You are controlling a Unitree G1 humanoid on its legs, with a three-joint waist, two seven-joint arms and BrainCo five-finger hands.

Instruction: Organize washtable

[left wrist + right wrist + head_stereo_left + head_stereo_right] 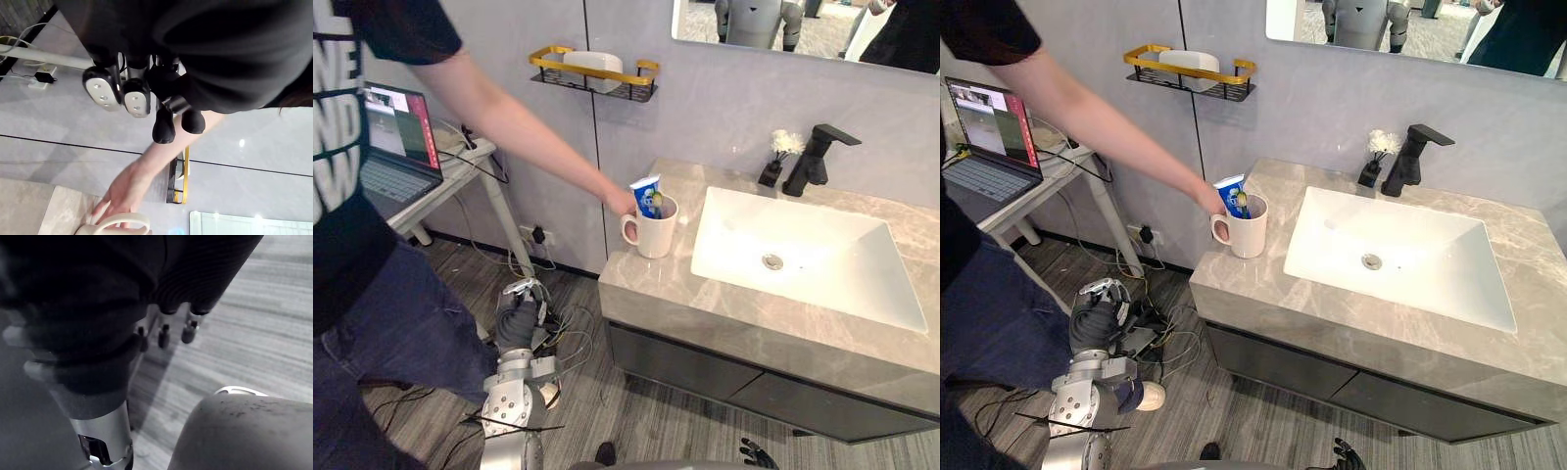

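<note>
A white mug stands on the left end of the grey stone washtable. A blue-and-white tube and a small yellow-green item stick out of the mug. A person's hand reaches in from the left and touches the mug's far side by the tube. My left hand is held out left of the washtable, at about counter height, with relaxed fingers holding nothing. My right hand hangs well above the floor, its fingers straight and empty.
A white sink basin fills the counter's right half, with a black faucet and a small black holder with a white tuft behind it. A gold-rimmed wall shelf hangs above left. A laptop sits on a white side table. The person stands at the left.
</note>
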